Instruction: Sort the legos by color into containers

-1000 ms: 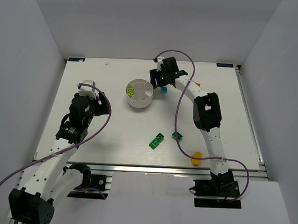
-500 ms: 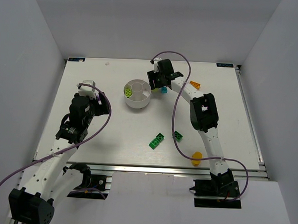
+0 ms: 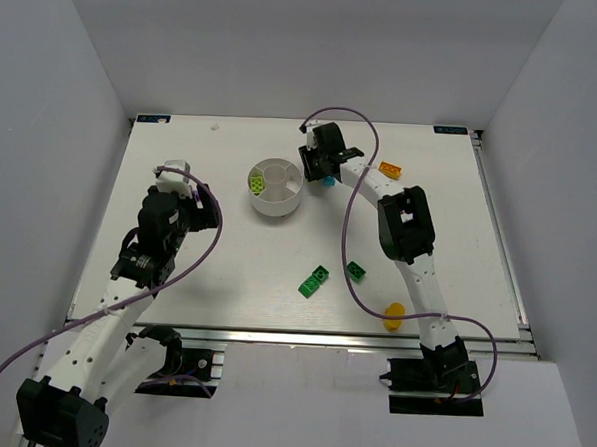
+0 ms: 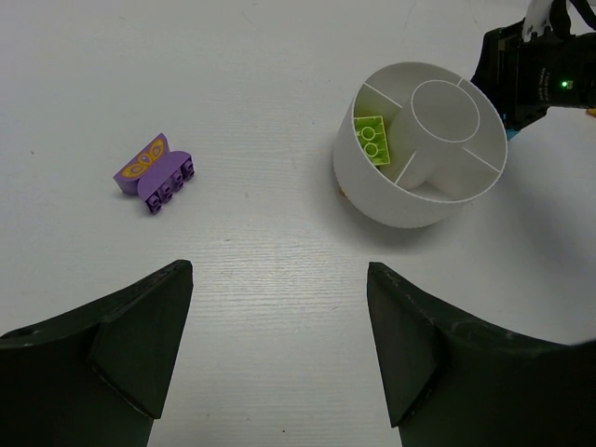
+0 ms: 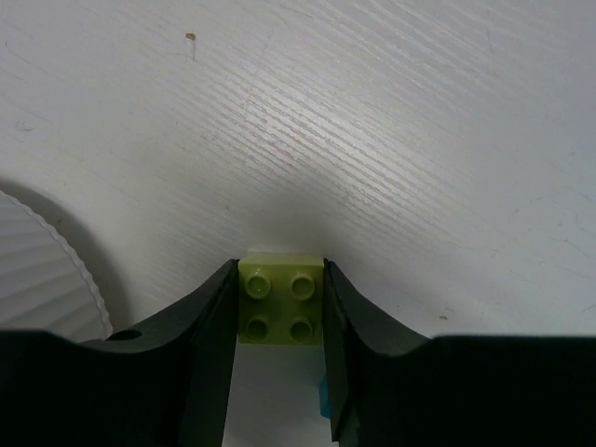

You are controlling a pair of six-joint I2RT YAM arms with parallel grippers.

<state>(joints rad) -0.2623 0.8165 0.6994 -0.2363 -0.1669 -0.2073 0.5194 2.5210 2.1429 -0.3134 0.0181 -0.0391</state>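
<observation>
Change we log: the right end effector has dropped from its higher pose a second ago and now sits low on the worktop, just right of the white dish. Its jaws have narrowed onto a lime brick. In the right wrist view both fingers touch the brick's sides, so we call it a grip, half open at most. The brick is still flat on the worktop, not lifted. With the arm shifted, an orange brick at far right is uncovered. A cyan brick lies just beside the grasp. The left end effector is unchanged, wide open and holding nothing, with a purple brick on the worktop ahead of it, well left of the dish. One section of the dish already has a lime piece, so we judge this brick goes there next: a short lift and a move left over the rim. Still loose nearer the bases are a bright green brick and a dark green brick, so most of the sorting is left.
</observation>
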